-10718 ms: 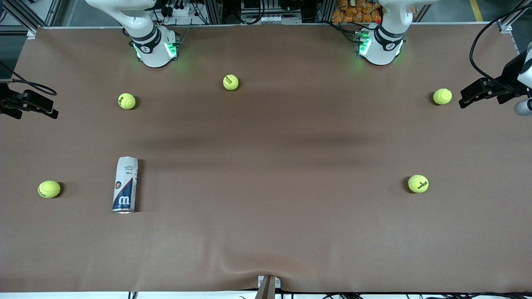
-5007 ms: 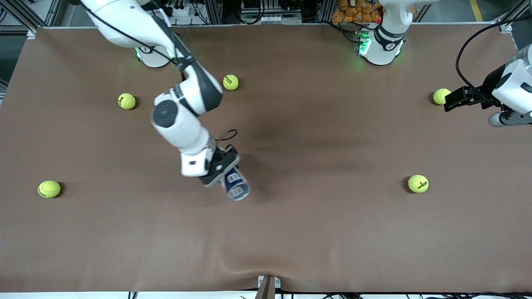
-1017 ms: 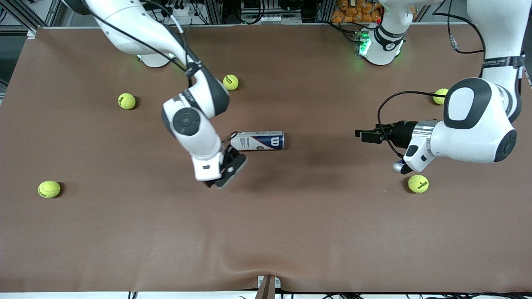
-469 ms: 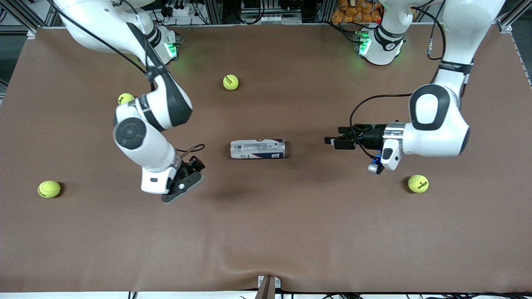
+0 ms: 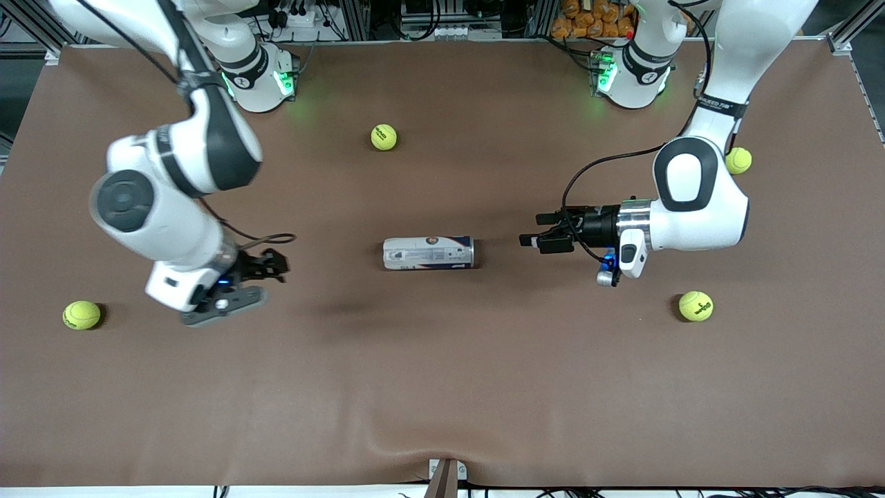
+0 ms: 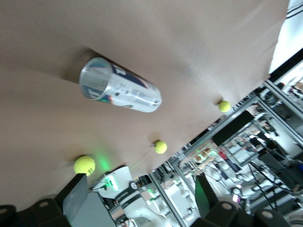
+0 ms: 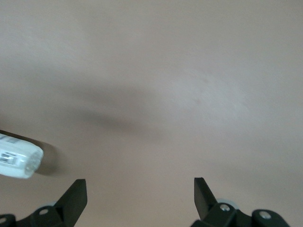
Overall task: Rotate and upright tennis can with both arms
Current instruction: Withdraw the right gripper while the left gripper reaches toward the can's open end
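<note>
From the front I see the tennis can [image 5: 429, 252] lying on its side on the surface [image 5: 442, 387], between my left claw [image 5: 536, 238] and right claw [image 5: 273, 266], both wide open and empty. Left wrist: can's open end faces my fingers [image 6: 75, 196]. Right wrist: can's end [image 7: 16, 163] at the left edge of view, far below my spread fingers [image 7: 75, 196].

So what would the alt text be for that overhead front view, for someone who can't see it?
A tennis can lies on its side mid-table, untouched, between two white robot arms. The left gripper hangs open beside the can's silver-rimmed end; the right gripper hangs open over the right arm's end of the brown table. Tennis balls lie scattered around.
</note>
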{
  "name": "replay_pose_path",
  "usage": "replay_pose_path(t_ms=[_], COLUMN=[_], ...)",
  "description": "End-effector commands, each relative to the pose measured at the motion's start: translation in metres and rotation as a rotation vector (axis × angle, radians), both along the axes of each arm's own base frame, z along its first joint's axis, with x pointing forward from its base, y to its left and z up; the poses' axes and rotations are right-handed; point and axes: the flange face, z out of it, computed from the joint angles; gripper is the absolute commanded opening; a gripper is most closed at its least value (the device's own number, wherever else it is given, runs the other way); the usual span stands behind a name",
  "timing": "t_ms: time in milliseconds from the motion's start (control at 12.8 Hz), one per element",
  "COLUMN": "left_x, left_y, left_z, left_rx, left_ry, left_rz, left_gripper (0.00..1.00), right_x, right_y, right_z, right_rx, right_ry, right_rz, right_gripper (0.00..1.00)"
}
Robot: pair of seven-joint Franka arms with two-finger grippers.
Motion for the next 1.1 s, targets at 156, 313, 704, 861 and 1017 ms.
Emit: replay_pose_path(t_ms=[156, 313, 704, 861, 1017], left_x=[-0.003, -0.003, -0.008, -0.014, -0.018], left_y=[0.003, 0.001, 0.004, 0.004, 0.004], left_z=[-0.012, -0.02, -0.037, -0.045, -0.059], left_rx=[-0.032, -0.072, -0.121, -0.15, -0.156], left_ry=[0.004, -0.017, -0.048, -0.036, -0.04], left_rz=[0.031, 0.035, 0.036, 0.06, 0.044], left_gripper=[1.0, 1.0, 1.0, 1.0, 1.0], right_x=[-0.04, -0.054, -0.077, -0.09, -0.107], right_y=[-0.048, -0.07, -0.146, -0.157, -0.163], right_z=[0.072, 0.101, 0.139, 0.152, 0.172], right_rx=[-0.018, -0.027, 0.056, 0.056, 0.059], right_ry=[0.055, 0.052, 0.085, 0.106, 0.108], right_rz=[-0.174, -0.207, -0.241, -0.253, -0.279], right_gripper=[1.0, 1.0, 1.0, 1.0, 1.0])
